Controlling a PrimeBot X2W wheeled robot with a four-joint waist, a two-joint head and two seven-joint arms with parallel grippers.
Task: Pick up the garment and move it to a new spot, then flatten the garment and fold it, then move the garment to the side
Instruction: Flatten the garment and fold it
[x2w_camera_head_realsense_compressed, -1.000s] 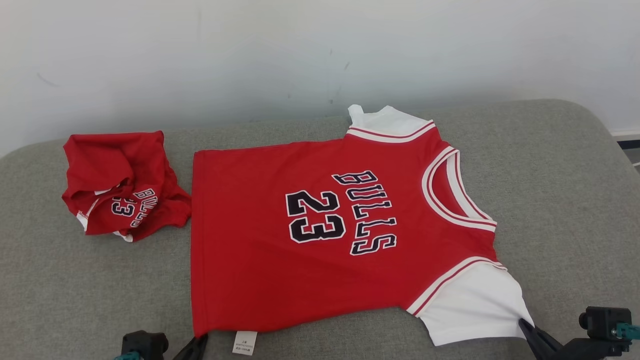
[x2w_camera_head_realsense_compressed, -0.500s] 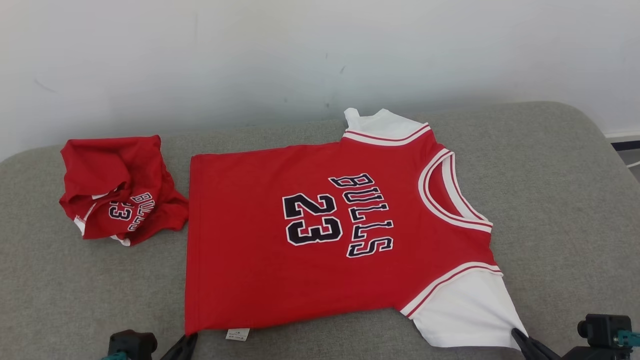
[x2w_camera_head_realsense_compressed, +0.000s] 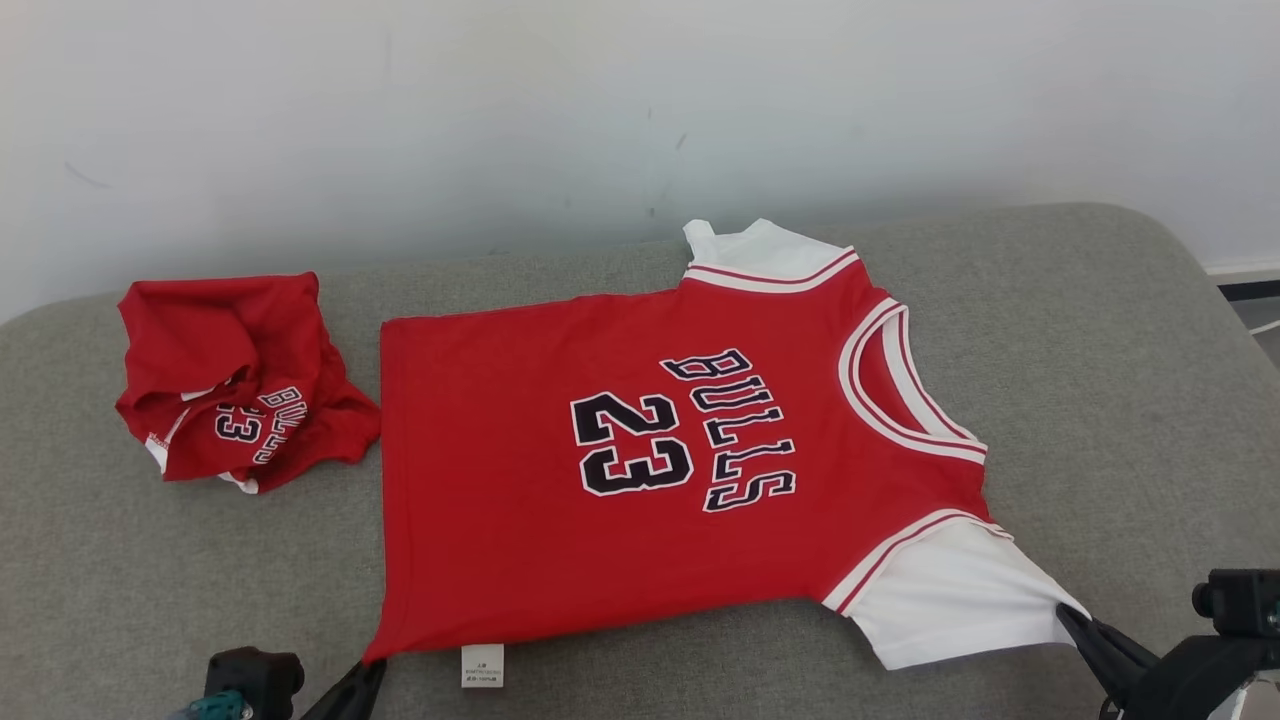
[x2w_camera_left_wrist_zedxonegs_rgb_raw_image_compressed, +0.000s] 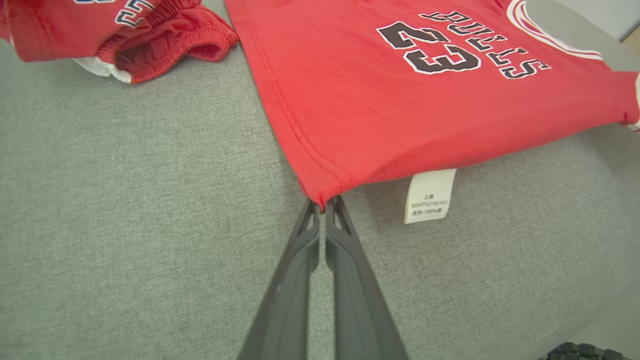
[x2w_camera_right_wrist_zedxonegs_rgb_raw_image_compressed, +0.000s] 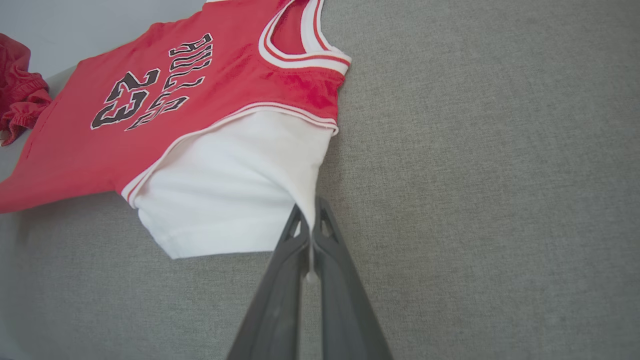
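Presently left gripper (x2w_camera_left_wrist_zedxonegs_rgb_raw_image_compressed: 325, 202) jaws pinch shirt (x2w_camera_head_realsense_compressed: 500, 540) hem corner; right gripper (x2w_camera_right_wrist_zedxonegs_rgb_raw_image_compressed: 311, 210) jaws pinch sleeve tip; presumably folding it over.

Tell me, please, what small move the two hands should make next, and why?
Probably lift both hands and carry the near edge away from the robot, folding it over the shirt. The left hand is shut on the hem corner of the red short-sleeved Bulls jersey, the right hand on its white sleeve, and the rest lies mostly flat on the grey fabric cushion.
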